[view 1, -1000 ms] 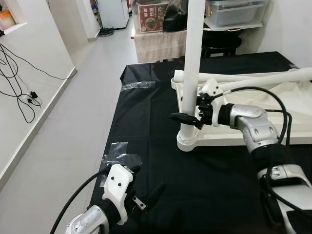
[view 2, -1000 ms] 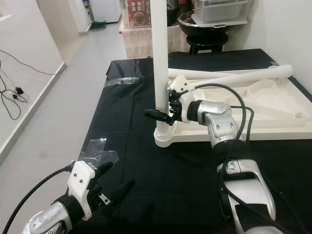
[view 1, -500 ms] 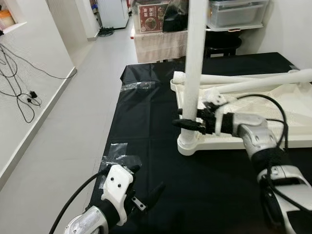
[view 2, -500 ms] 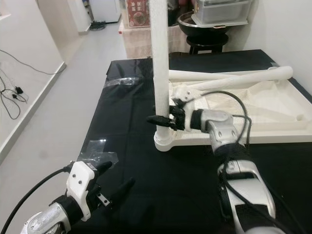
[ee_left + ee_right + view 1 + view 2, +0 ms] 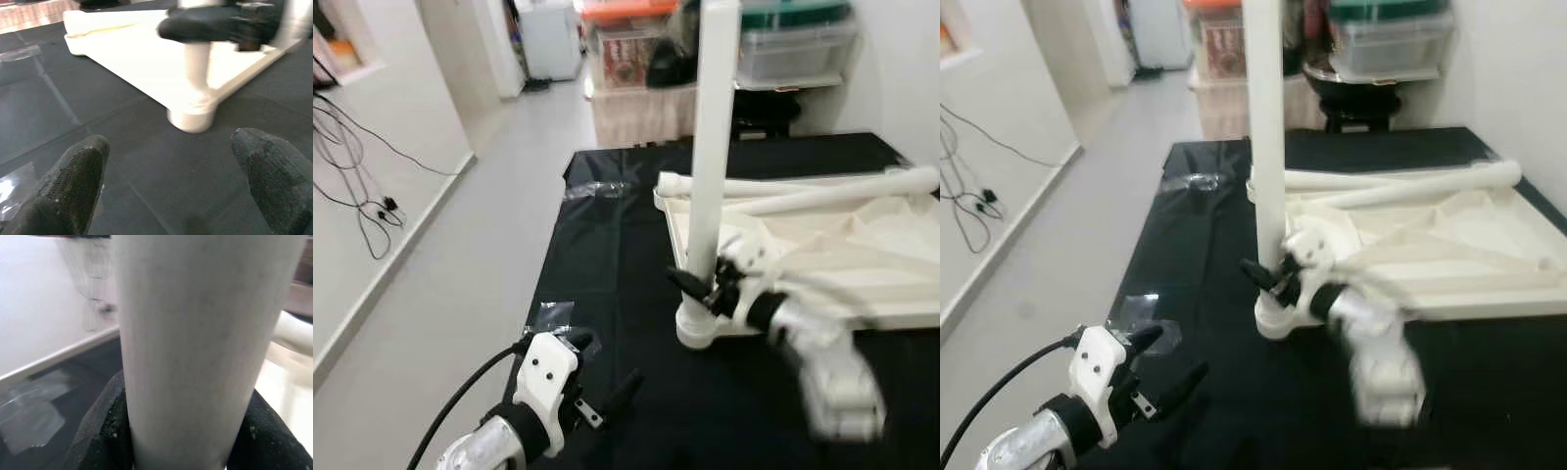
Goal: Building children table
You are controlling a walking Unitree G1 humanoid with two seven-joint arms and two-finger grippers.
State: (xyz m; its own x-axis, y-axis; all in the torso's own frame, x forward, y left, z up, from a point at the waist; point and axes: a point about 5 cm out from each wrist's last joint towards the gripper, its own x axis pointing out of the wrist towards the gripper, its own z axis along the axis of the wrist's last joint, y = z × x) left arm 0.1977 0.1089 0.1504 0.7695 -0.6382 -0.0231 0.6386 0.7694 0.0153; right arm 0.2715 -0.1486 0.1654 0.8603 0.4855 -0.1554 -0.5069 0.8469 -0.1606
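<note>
We are looking down at a black sheet (image 5: 607, 284) spread over a raised work surface, with pale grey floor (image 5: 460, 255) running along its left side. On the sheet, to the right, a white children's table top (image 5: 822, 264) is lying upside down, its underside facing up. At its near left corner one white table leg (image 5: 710, 157) is standing upright in a round corner socket (image 5: 702, 328). Two more white legs (image 5: 803, 191) are lying flat across the far part of the upturned top.

Our right gripper (image 5: 703, 287) is reaching in from the right and is clamped around the upright leg low down, just above the socket. In the right wrist view its black fingers (image 5: 102, 431) are pressing against both sides of the leg (image 5: 205, 347). The right arm (image 5: 822, 362) behind it is blurred.

Our left gripper (image 5: 607, 392) is hovering over the black sheet at the near left, well apart from the table. In the left wrist view its two black fingertips (image 5: 78, 171) are spread wide with nothing between them, pointing toward the socket (image 5: 191, 115).

Patches of clear tape (image 5: 548, 313) are stuck to the sheet near its left edge. At the far end of the room, storage boxes (image 5: 793, 39) are sitting on a low shelf, and black cables (image 5: 362, 176) are trailing along the left wall.
</note>
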